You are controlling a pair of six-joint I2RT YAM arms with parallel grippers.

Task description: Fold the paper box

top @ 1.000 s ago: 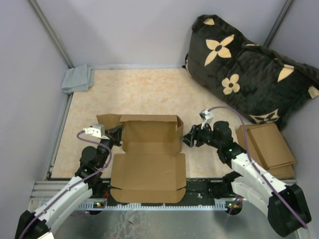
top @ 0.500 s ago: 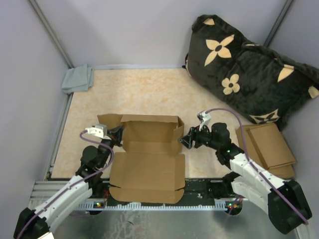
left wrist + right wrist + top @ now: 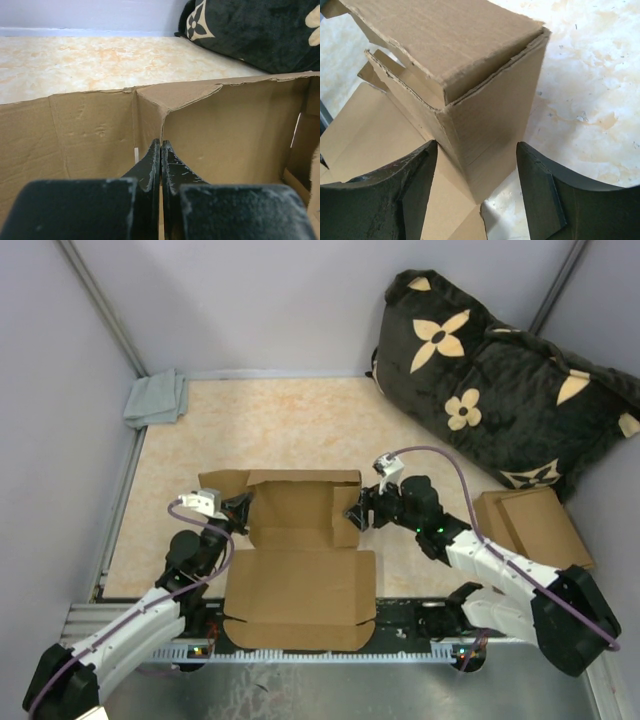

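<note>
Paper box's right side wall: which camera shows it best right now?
Right wrist view: the raised right wall of the paper box fills the frame, straddled by the open right gripper. Top external shows the wall's flap as a panel leaning inward beside that gripper. Left wrist catches just a sliver of its inner face at the far right.

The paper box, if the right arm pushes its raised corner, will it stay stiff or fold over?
Probably light: the paper box is one thin cardboard sheet. Its raised wall likely hinges at the creases, so a push would swing it. The left fingers pinching one wall should stop it sliding.
</note>
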